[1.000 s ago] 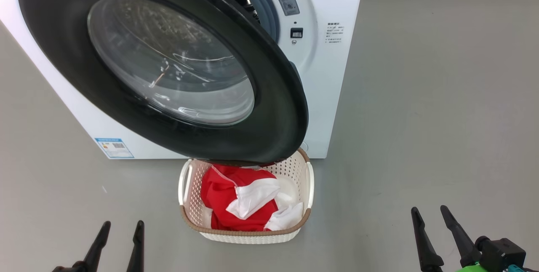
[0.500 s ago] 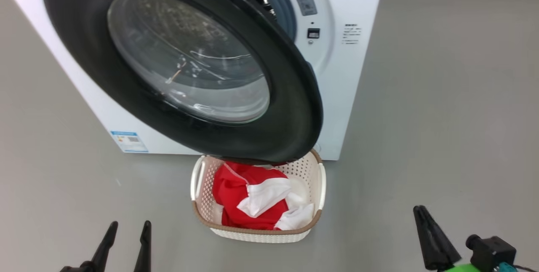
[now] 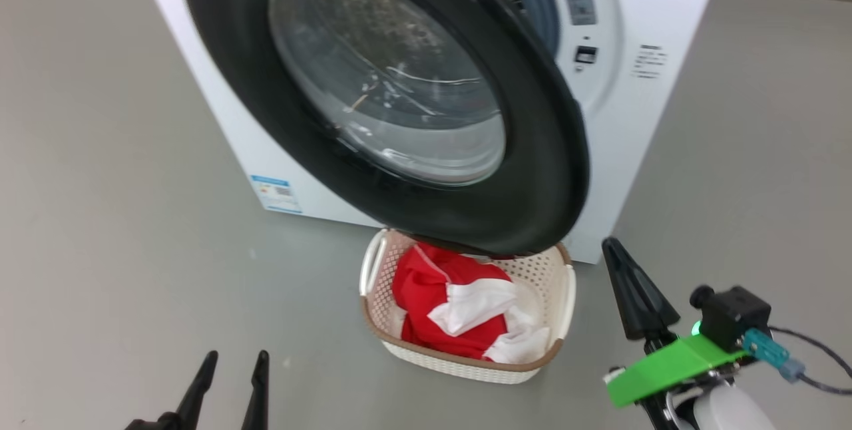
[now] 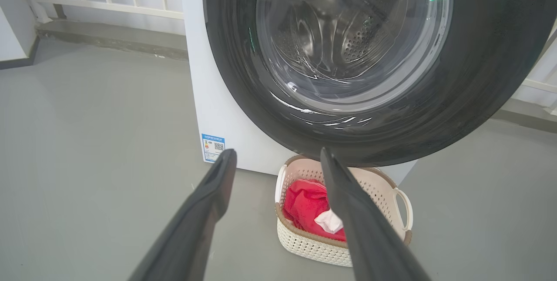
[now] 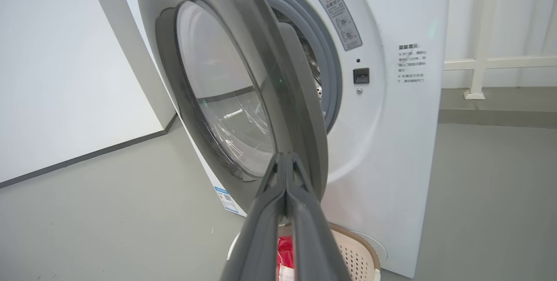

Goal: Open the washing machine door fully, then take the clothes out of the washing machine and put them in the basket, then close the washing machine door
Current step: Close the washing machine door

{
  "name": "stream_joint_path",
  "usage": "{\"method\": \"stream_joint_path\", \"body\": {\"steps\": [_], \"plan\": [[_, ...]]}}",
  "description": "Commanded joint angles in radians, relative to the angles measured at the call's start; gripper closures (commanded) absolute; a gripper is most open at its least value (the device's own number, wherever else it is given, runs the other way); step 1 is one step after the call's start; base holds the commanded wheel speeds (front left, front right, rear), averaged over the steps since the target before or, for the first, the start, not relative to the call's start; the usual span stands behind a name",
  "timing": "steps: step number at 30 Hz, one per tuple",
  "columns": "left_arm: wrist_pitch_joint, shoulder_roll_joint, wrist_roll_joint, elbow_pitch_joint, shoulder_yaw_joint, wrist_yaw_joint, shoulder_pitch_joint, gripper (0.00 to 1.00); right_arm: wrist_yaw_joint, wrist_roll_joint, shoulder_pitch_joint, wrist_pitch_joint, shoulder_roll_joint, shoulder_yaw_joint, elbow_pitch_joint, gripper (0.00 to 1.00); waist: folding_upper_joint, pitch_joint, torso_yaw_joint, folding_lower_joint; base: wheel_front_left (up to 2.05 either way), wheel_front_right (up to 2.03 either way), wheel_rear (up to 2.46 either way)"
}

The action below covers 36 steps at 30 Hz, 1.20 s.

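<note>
Hanging swung out from the washing machine, the washing machine door stands open. Its black rim and glass bowl face the left gripper, and it is nearly edge-on to the right one.

Right gripper: fingers pressed flat together into one dark point, nothing between them. In the right wrist view the tip sits in front of the door's lower outer edge; cannot tell whether it touches. The grey gasket and the drum opening lie beyond the tip, up and to its right. In the head view the tip is just beside the door's lower right rim and the machine's bottom front corner.

Left gripper: fingers spread wide, empty, well apart from the door and the machine. In the left wrist view the door fills the space ahead of and above the fingertips. A blue label on the machine's front shows just beyond the left fingertip.

Basket: on the grey floor under the door's lowest rim, ahead of the left gripper and to its right, and below and left of the right gripper's tip. Clothes: red and white fabric heaped inside the basket.
</note>
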Motion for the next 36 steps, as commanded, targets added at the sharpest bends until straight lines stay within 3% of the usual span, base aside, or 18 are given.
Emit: {"method": "stream_joint_path", "body": {"steps": [1, 17, 36], "plan": [[-0.012, 0.005, -0.004, -0.021, 0.025, -0.005, -0.027, 0.00, 0.003, 0.015, -0.051, -0.006, -0.005, 0.031, -0.019, 1.00, 0.0000, 0.000, 0.049, 0.0000, 0.00, 0.00, 0.00], [-0.012, -0.009, -0.030, -0.021, -0.028, -0.005, -0.083, 0.00, 0.003, 0.016, -0.231, -0.006, -0.005, 0.034, 0.050, 1.00, 0.0000, 0.087, 0.138, 0.0000, 0.00, 0.00, 0.00], [-0.012, -0.015, -0.085, -0.025, -0.074, -0.005, -0.210, 0.00, 0.003, -0.046, -0.422, -0.006, -0.005, -0.076, 0.058, 1.00, 0.0000, 0.285, 0.125, 0.0000, 0.00, 0.00, 0.00]]}}
